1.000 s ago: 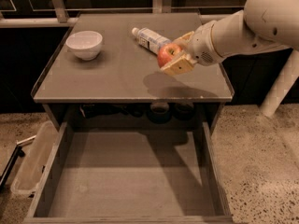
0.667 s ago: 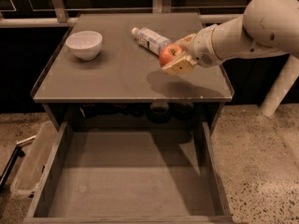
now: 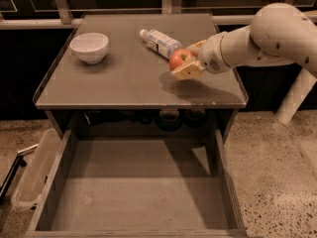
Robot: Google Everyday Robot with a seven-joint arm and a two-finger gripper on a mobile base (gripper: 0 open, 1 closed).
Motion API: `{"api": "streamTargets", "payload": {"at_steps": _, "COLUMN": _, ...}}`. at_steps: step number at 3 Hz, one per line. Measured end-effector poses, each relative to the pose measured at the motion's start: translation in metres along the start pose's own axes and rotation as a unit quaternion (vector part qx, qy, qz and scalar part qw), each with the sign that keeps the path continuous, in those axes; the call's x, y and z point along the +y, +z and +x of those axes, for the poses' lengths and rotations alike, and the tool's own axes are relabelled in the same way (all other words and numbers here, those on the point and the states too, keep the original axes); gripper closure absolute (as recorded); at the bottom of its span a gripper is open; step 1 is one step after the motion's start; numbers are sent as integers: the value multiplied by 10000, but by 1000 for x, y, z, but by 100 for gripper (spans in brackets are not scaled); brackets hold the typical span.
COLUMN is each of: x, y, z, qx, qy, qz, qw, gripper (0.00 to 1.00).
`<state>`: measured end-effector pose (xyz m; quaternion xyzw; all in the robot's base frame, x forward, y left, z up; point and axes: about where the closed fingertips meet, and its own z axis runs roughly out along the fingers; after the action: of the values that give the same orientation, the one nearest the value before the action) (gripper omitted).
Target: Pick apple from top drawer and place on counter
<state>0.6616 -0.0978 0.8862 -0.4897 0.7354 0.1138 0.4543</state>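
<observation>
The red apple [image 3: 180,59] with yellowish patches is held between the tan fingers of my gripper [image 3: 187,62], just above the right part of the grey counter [image 3: 124,78]. The gripper is shut on the apple and its shadow falls on the counter right below. The white arm reaches in from the right. The top drawer [image 3: 133,192] is pulled wide open below the counter, its flat grey floor bare.
A white bowl [image 3: 89,47] stands at the counter's back left. A clear plastic bottle [image 3: 159,42] lies on its side just behind the apple. A translucent bin [image 3: 34,170] stands on the speckled floor left of the drawer. A white post [image 3: 294,95] is at the right.
The gripper with the apple has shifted slightly left and lower over the counter. The bowl, bottle and drawer have not moved.
</observation>
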Motion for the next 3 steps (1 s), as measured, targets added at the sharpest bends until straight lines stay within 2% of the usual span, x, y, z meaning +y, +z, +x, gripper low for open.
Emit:
{"api": "streamTargets", "payload": {"at_steps": 2, "x": -5, "y": 23, "z": 11, "qx": 28, "qy": 188, "qz": 37, "qw": 9998, "gripper": 100}}
{"api": "streamTargets", "payload": {"at_steps": 3, "x": -5, "y": 23, "z": 11, "qx": 28, "qy": 188, "qz": 37, "qw": 9998, "gripper": 81}}
